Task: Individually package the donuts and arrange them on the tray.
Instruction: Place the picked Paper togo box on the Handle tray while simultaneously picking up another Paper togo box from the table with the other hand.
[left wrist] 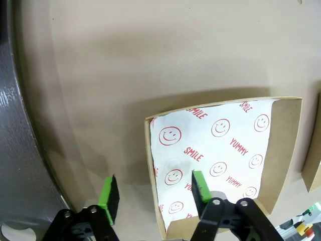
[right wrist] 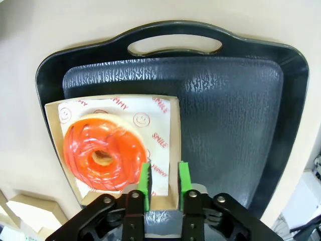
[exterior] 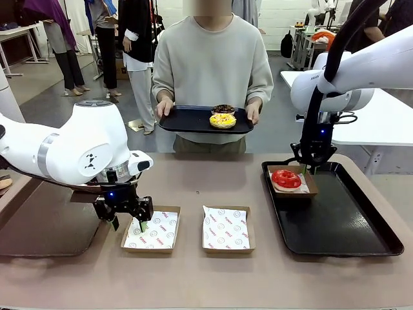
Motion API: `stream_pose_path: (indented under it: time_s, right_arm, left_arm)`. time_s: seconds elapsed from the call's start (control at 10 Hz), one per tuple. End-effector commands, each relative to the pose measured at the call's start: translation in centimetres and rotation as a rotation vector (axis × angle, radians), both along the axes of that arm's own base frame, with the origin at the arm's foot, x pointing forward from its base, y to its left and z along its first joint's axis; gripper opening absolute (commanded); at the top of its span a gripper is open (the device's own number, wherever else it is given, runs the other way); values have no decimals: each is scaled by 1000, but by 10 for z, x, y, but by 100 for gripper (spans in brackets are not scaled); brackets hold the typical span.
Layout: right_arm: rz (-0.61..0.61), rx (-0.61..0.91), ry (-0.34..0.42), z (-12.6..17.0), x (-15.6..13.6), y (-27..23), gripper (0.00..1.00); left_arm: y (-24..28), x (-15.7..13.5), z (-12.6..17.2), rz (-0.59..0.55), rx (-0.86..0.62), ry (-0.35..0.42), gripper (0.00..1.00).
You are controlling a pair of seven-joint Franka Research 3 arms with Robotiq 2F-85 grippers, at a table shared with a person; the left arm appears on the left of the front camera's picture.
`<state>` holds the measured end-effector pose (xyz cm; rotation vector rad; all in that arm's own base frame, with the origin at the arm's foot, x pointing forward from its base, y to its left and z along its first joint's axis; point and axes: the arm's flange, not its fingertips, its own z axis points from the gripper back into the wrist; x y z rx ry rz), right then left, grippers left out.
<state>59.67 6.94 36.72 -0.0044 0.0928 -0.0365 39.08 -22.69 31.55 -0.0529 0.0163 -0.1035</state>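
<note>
At the lower left of the front view, the left end effector (exterior: 129, 225) hangs open over the matte tan table (exterior: 193, 278). Its green pads are spread to either side of the left wall of a shallow square cardboard box (exterior: 151, 245). In the left wrist view one pad is outside that wall and the other is above the paper liner (left wrist: 215, 145), which is white and printed with red smiley faces, "SMILE" and "YUMMY". Near it to the right, apart, sits a second box (exterior: 226, 248), lined the same way. At upper centre a person (exterior: 213, 58) holds a flat black tray (exterior: 187, 121) in both hands. It carries a yellow donut (exterior: 222, 120) with shiny icing and, touching it behind, a dark donut (exterior: 223, 109). Further right the red donut (exterior: 286, 179), a glossy ring, lies in a third box (exterior: 311, 187) at the upper left corner of a black plastic tray (exterior: 348, 226) with a handle slot and a textured floor. The right end effector (exterior: 311, 169) stands at that box's rim, pads narrowly parted around the cardboard edge, not visibly pinching it.
</note>
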Motion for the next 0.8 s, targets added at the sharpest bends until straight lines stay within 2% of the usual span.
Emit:
stream_pose_path:
  time_s: [0.0,0.1,0.2,0.3,0.7]
  right_arm:
    - [7,38,19,1,6,-3,100]
    - [5,40,18,1,6,-3,100]
    - [4,40,21,1,6,-3,95]
    - [2,42,23,1,6,-4,100]
    - [-4,58,22,4,6,-5,100]
  left_arm:
    - [0,3,2,35,7,-15,0]
    - [2,4,2,40,2,-10,26]
    - [2,5,2,43,1,-8,16]
    - [2,5,2,46,0,-7,0]
    - [2,7,2,54,-5,5,0]
